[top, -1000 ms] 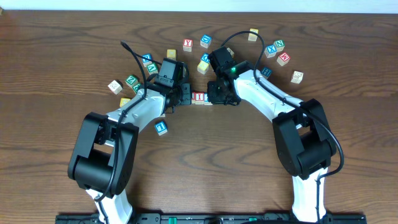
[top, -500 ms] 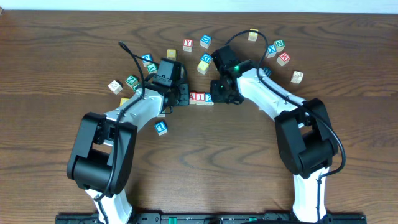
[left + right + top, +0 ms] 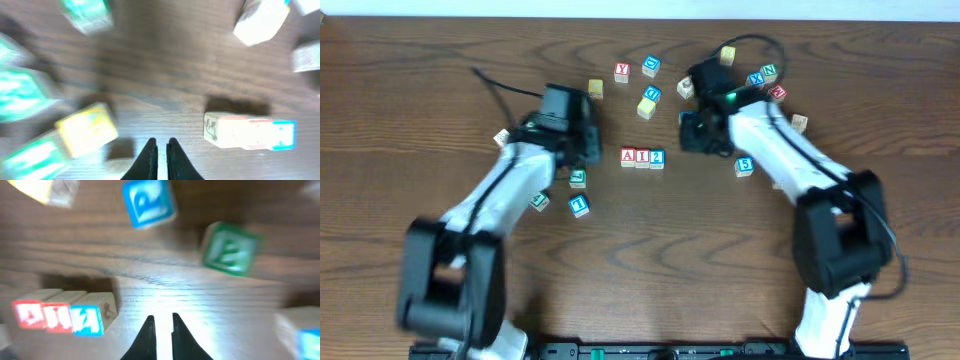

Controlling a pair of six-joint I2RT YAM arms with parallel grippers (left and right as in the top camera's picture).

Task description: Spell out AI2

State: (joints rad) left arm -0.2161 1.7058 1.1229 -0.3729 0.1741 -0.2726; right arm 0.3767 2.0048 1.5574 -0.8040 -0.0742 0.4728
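From overhead I read the row plainly: the red "A" cube (image 3: 628, 156), the red "I" cube (image 3: 642, 157) and the blue "2" cube (image 3: 657, 158) sit touching in a line on the desk (image 3: 650, 260), between my two arms. The left end effector (image 3: 160, 144) has its fingers pressed together, pinching nothing, apart from the row. The right end effector (image 3: 161, 320) shows only a thin slit between its fingers with nothing in it, and the row lies near, off to one side. Other legible cubes are a blue "1" cube (image 3: 579, 205) below and left of the row, a blue "5" cube (image 3: 744, 166) to its right, and a red "Y" cube (image 3: 622, 72) above. The left wrist view is too blurred for me to read any lettering.
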